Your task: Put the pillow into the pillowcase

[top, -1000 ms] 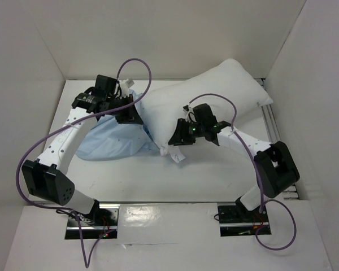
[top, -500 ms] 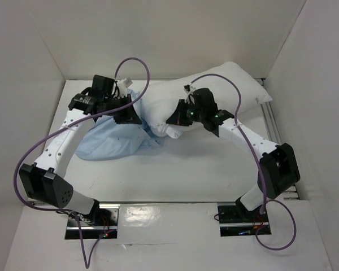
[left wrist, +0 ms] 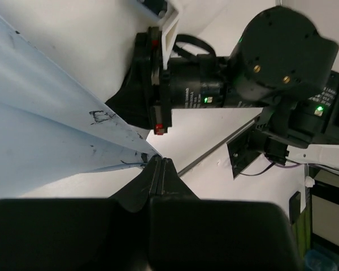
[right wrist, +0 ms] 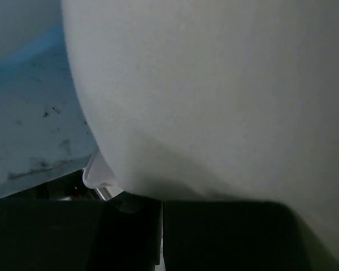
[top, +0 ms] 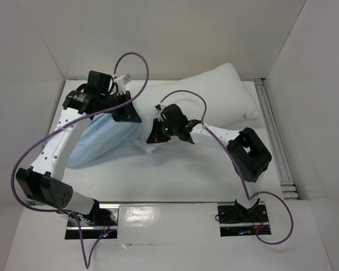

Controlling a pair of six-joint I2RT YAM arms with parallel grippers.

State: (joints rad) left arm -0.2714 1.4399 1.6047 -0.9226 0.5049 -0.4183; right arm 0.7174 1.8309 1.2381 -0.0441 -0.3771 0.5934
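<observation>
Clamped tight with right gripper (top: 151, 137) on near corner of the pillow (top: 214, 93); in wrist view only white bulk pressed over the shut fingers (right wrist: 226, 231). Pinching raised hem of the pillowcase (top: 96, 141) with left gripper (top: 130, 116), closed on the blue cloth and tenting it up off the table (top: 175, 175). Changed in the last second: snapped right gripper closed from wide, then dragged that pillow corner across to the pillowcase mouth, now touching or just beside the lifted hem. Likely means grab done, feeding-in starting; cannot tell if any corner is actually inside yet. Rest of pillow trailing away from the pillowcase toward the back wall, pulled clear of the side rail (top: 271, 141). Plenty of bare table nearer the arm bases than the pillowcase; tight only between pillowcase and back corner, so little depth for pushing straight in.
</observation>
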